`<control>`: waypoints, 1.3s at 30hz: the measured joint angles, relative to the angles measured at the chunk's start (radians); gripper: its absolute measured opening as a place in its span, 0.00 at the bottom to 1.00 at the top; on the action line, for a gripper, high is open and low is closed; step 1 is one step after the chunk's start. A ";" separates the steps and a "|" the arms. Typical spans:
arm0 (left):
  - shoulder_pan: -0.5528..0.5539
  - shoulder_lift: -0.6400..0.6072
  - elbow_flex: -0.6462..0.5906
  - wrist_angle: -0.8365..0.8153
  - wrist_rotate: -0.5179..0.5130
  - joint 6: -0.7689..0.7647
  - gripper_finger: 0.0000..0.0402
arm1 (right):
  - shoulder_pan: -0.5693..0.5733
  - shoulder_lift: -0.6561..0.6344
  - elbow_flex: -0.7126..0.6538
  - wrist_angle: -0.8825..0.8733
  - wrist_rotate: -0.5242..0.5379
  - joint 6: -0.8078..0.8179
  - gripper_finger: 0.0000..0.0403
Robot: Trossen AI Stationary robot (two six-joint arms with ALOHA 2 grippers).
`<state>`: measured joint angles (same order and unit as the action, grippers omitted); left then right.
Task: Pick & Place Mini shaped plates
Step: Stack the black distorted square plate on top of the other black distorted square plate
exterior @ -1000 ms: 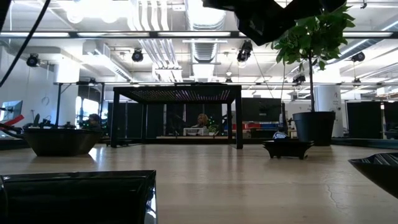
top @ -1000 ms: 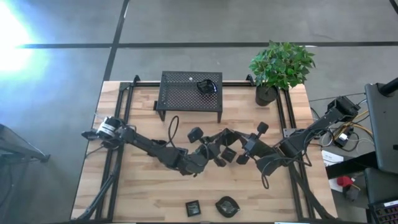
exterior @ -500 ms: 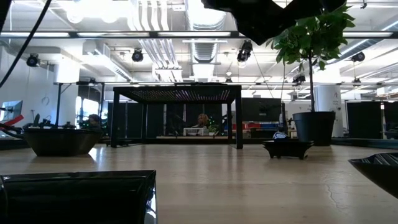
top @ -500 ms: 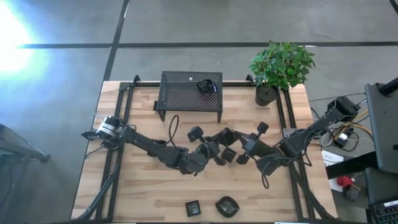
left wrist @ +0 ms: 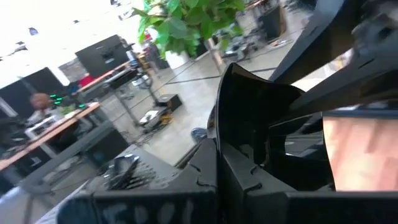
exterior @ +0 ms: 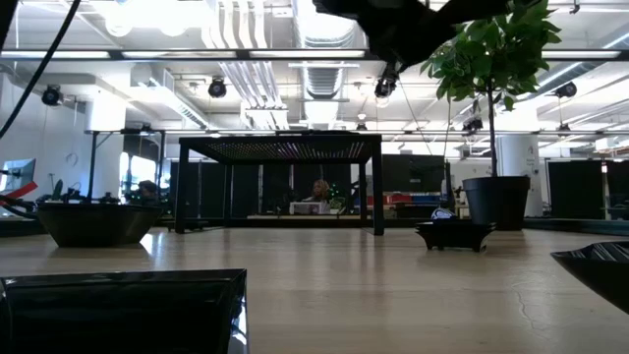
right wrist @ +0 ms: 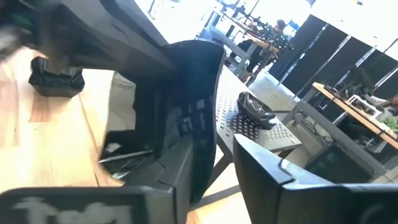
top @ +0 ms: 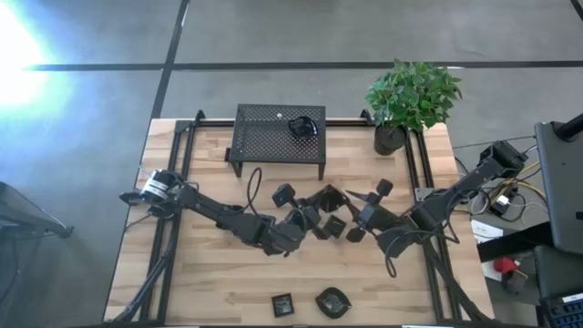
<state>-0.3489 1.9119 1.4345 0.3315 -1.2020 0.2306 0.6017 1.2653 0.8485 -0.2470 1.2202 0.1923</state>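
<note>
Both grippers were positioned mid-table, tips nearly meeting. A mini plate (left wrist: 249, 118) was seen clamped edge-on in the left gripper (top: 314, 211); the right gripper (top: 357, 215) was letting go of it. Step judged: handover phase. One dish (top: 302, 126) lay on the mesh stand (top: 264, 137). Next: transfer to stand w/o arm contact, approx level
</note>
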 joint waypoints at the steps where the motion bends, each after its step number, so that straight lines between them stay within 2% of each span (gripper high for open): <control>1: 0.000 -0.002 0.000 -0.011 -0.020 -0.001 0.00 | 0.004 0.000 0.004 -0.001 0.001 -0.007 0.29; 7: -0.004 -0.030 -0.001 -0.095 -0.074 -0.037 0.00 | 0.030 0.000 0.035 -0.001 0.002 -0.055 0.36; 12: -0.007 -0.081 -0.001 -0.291 -0.072 -0.201 0.00 | 0.056 0.000 0.072 -0.002 0.003 -0.112 0.39; 17: -0.008 -0.155 -0.001 -0.604 -0.060 -0.523 0.00 | 0.078 0.000 0.110 -0.004 0.003 -0.149 0.39; 24: -0.019 -0.249 -0.001 -1.190 -0.011 -1.193 0.00 | 0.100 0.000 0.131 -0.008 0.003 -0.151 0.37; 28: -0.037 -0.274 -0.001 -1.477 0.052 -1.517 0.00 | 0.100 0.000 0.131 -0.009 0.003 -0.148 0.37; 33: -0.061 -0.278 -0.001 -1.695 0.180 -1.770 0.00 | 0.100 0.000 0.129 -0.009 0.003 -0.148 0.38; 39: -0.086 -0.278 -0.046 -1.813 0.358 -1.942 0.00 | 0.099 0.000 0.129 -0.009 0.003 -0.148 0.37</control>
<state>-0.4350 1.6341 1.3884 -1.4810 -0.8443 -1.7113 0.7010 1.2655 0.9779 -0.2562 1.2232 0.0444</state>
